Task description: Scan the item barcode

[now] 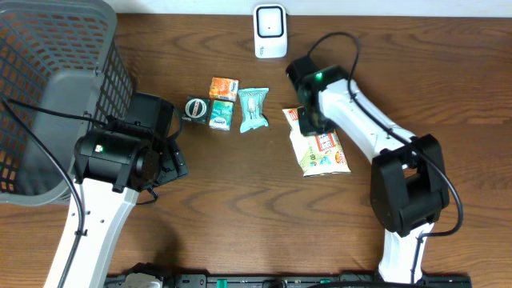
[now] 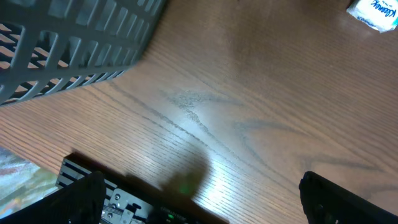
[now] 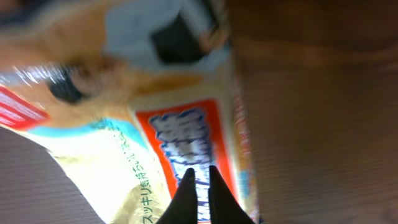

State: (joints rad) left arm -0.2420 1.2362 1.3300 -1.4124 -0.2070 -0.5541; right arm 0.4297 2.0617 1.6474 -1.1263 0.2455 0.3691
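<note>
R wrist view blurred: snack bag [image 3: 155, 143] print partly legible, barcode not seen. Bag lies on worktop [image 1: 240, 208], 5 o'clock of scanner [image 1: 270, 30]. R end effector [image 1: 310, 122] closed, tips at bag's 12 o'clock end; nothing pinched. L end effector [image 2: 199, 202] wide open, angled over bare wood near basket [image 2: 62, 43].

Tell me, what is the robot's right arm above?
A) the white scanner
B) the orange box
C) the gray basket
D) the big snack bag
D: the right gripper has its fingertips closed together above the snack bag.
</note>
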